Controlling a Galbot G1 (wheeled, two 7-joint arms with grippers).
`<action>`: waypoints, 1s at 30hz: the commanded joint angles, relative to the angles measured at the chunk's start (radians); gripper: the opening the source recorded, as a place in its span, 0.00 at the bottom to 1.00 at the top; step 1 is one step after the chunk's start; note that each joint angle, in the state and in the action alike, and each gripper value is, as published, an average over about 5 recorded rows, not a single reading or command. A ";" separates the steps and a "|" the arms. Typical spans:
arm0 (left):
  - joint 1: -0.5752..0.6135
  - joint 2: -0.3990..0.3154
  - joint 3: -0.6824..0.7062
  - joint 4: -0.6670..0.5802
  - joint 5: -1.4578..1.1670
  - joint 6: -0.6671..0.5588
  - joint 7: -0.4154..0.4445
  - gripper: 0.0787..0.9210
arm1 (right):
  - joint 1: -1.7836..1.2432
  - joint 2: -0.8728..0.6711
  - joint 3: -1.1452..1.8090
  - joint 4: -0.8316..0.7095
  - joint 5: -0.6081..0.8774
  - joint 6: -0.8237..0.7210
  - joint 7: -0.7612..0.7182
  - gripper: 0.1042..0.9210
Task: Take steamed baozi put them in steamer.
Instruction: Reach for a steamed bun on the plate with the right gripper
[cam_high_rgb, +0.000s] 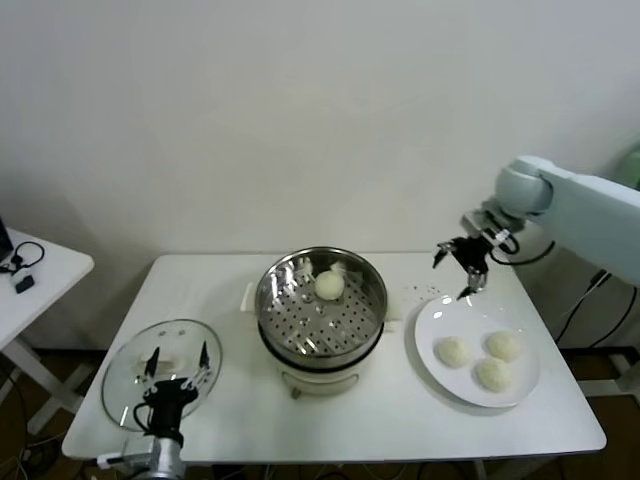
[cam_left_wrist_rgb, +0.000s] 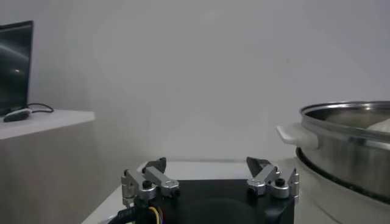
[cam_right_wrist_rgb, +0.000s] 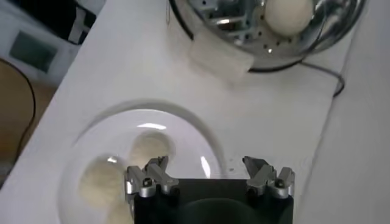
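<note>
One bun is held in the steamer; three buns lie on the plate, at three o'clock. The right gripper is spread wide, empty, above the plate's rim; the left gripper, likewise open and empty, is over the glass lid, partly hidden.

White table front and center, plain white wall behind. Round glass lid lying flat at the near left corner. Flat white plate over on the right side. Off to the far left, a second small white table with a black cable and some little dark gadget; dark screen there too.
</note>
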 joint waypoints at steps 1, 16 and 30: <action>0.006 0.005 -0.004 0.001 -0.002 0.005 -0.003 0.88 | -0.301 -0.064 0.172 -0.035 -0.064 -0.071 0.037 0.88; 0.015 -0.001 -0.004 0.019 0.005 0.009 -0.002 0.88 | -0.386 0.067 0.227 -0.140 -0.117 -0.052 0.061 0.88; 0.016 0.003 -0.009 0.029 0.001 0.008 -0.008 0.88 | -0.402 0.094 0.263 -0.205 -0.186 -0.024 0.055 0.87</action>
